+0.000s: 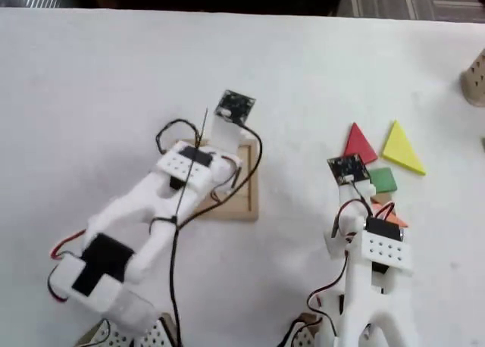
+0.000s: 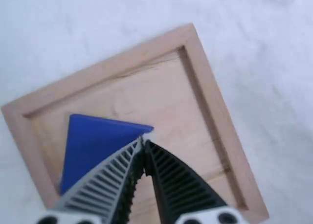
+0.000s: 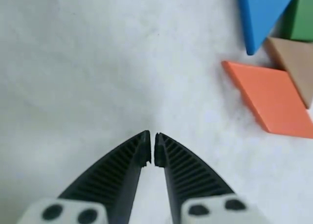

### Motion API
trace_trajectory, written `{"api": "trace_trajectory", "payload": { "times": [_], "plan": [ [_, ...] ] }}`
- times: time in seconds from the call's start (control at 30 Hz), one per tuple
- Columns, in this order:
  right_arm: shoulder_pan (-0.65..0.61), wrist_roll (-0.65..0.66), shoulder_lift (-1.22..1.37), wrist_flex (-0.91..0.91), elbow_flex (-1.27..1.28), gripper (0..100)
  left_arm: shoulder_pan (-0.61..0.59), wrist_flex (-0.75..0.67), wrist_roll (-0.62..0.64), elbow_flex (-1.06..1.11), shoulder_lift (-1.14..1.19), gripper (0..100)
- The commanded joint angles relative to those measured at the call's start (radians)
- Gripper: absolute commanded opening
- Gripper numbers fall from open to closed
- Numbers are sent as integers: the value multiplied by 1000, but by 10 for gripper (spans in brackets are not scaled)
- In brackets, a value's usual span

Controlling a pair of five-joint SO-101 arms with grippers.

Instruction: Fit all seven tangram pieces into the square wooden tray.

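The left pincer is clenched with nothing between its jaws. Its tips sit right at the long edge of the blue triangle, which lies flat on the floor of the wooden tray. The tray sits about the middle of the tabletop, somewhat toward the near edge. The step looks like seating this piece. The closed tips should stay low against its edge and slide it until both short sides meet the tray's rim in a corner, without riding up onto the piece or tipping it. The right pincer, also clenched and empty, hangs over bare tabletop near the orange parallelogram, the loose blue triangle, the tan piece and the green piece. The red triangle and the yellow triangle lie beyond them, toward the far right corner.
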Motion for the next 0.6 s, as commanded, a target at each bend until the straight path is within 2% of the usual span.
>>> {"api": "trace_trajectory", "payload": {
  "times": [0.0, 0.2, 0.57],
  "plan": [
    [4, 9, -27, -16, -3, 18, -24, 72, 5, -170, 90, 22],
    [4, 9, -27, -16, -3, 18, -51, 98, 6, -232, 134, 22],
    [2, 9, -27, -15, -3, 18, -194, 104, 3, -310, 189, 23]
  ]
}}
